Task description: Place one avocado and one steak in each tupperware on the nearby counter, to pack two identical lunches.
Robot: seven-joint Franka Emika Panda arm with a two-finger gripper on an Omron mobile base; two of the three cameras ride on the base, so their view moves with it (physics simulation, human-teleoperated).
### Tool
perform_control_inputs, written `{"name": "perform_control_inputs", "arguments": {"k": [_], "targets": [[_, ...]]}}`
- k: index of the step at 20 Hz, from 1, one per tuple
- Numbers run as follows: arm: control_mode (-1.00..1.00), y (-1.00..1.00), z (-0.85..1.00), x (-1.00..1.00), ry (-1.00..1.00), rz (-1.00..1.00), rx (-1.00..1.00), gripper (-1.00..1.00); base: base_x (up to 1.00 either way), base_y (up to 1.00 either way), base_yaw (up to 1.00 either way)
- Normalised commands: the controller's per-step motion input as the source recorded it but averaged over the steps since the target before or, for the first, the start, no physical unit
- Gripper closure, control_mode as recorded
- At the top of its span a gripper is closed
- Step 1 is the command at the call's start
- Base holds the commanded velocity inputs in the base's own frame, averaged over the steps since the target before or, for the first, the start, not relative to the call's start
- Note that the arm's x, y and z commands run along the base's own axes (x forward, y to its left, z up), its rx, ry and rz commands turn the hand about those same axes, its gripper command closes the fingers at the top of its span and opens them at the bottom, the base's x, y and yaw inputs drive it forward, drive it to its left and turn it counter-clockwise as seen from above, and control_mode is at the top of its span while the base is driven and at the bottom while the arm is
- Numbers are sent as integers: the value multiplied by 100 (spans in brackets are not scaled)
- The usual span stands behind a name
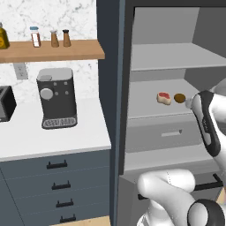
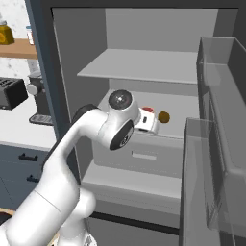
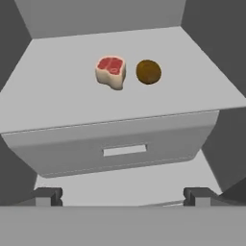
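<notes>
A steak [image 3: 111,71], red with a pale rim, lies on the middle shelf [image 3: 57,101] of an open fridge. A round brown avocado [image 3: 148,71] sits just to its right, a small gap between them. My gripper [image 3: 124,197] is open and empty, in front of the shelf and short of both. From the left base view the steak [image 1: 163,98] and avocado [image 1: 179,98] lie just left of my hand. In the right base view the hand hides most of the steak [image 2: 148,110]; the avocado [image 2: 164,116] is clear. The white counter [image 1: 53,137] lies left of the fridge. The tupperware is out of view.
A fridge drawer [image 3: 125,150] juts out below the shelf. The open fridge door [image 2: 216,144] with its clear bins stands close on the right. On the counter stand a coffee machine [image 1: 56,98] and a toaster [image 1: 5,103], under a wooden shelf [image 1: 53,49] of bottles.
</notes>
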Motion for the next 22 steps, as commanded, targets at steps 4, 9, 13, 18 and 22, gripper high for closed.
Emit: {"name": "perform_control_inputs", "arguments": {"k": [4, 9, 13, 18, 22], "targets": [[-100, -10, 0, 61, 0, 0, -3, -100, 0, 0, 0], [-100, -22, -10, 60, 1, 0, 0, -100, 0, 0, 0], [-100, -31, -24, 33, 0, 0, 0, -100, 0, 0, 0], [-100, -29, -18, 35, 0, 0, 0, -100, 0, 0, 0], [-100, -7, -8, 62, 0, 2, 0, -100, 0, 0, 0]]}}
